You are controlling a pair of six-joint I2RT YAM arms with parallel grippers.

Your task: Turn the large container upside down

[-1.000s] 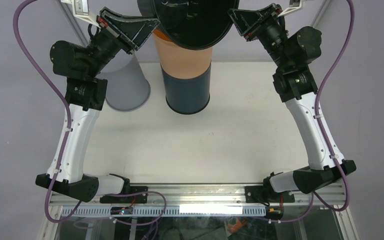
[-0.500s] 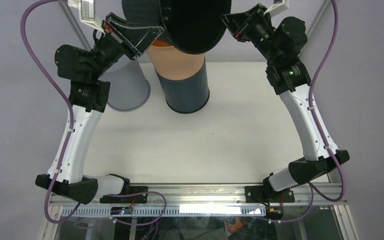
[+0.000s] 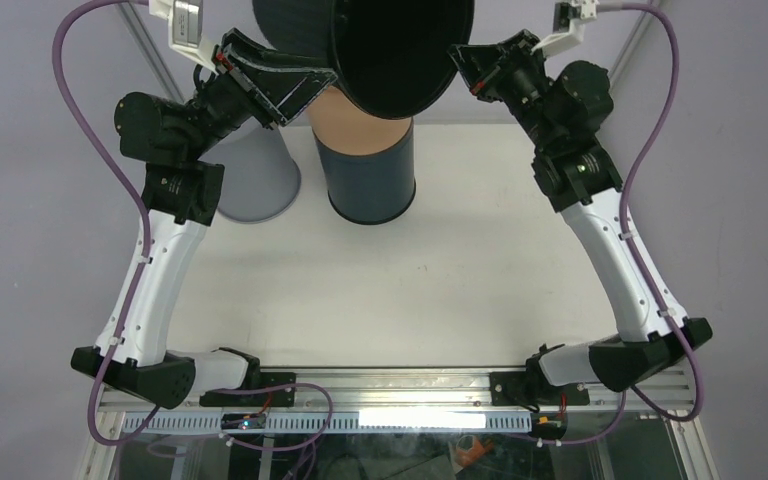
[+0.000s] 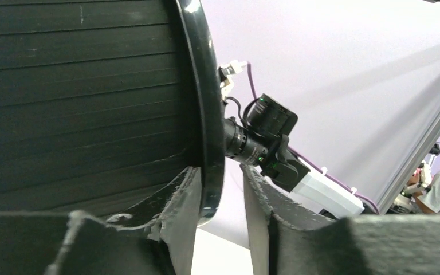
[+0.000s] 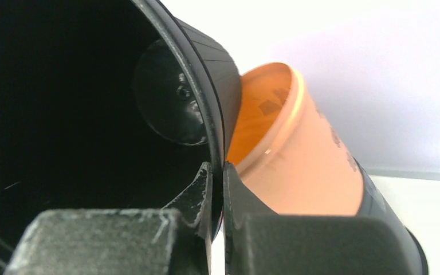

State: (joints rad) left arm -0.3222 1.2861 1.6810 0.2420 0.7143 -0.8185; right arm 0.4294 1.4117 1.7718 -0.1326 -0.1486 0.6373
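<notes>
**Overhead view, top centre:** large container (image 3: pixel 400 50) lifted off the table (image 3: pixel 410 290), tipped on its side, dark mouth toward the camera.

**Upper right:** right gripper (image 5: pixel 216 167) pressed together on the container's rim, pinching it.

**Upper left:** left gripper (image 4: pixel 220 177) astride the same rim, fingers loosely spread, with a gap between the rim and the finger at frame right.

**Beneath the container:** orange cup (image 3: pixel 360 120) with a dark lower part, standing on the table. Grey cup (image 3: pixel 255 175) just to its left.

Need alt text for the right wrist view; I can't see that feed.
The right hand pinches the rim of the large black container, whose dark interior fills the left of the frame. Just behind the rim, an orange cup sits nested in a darker container.
</notes>
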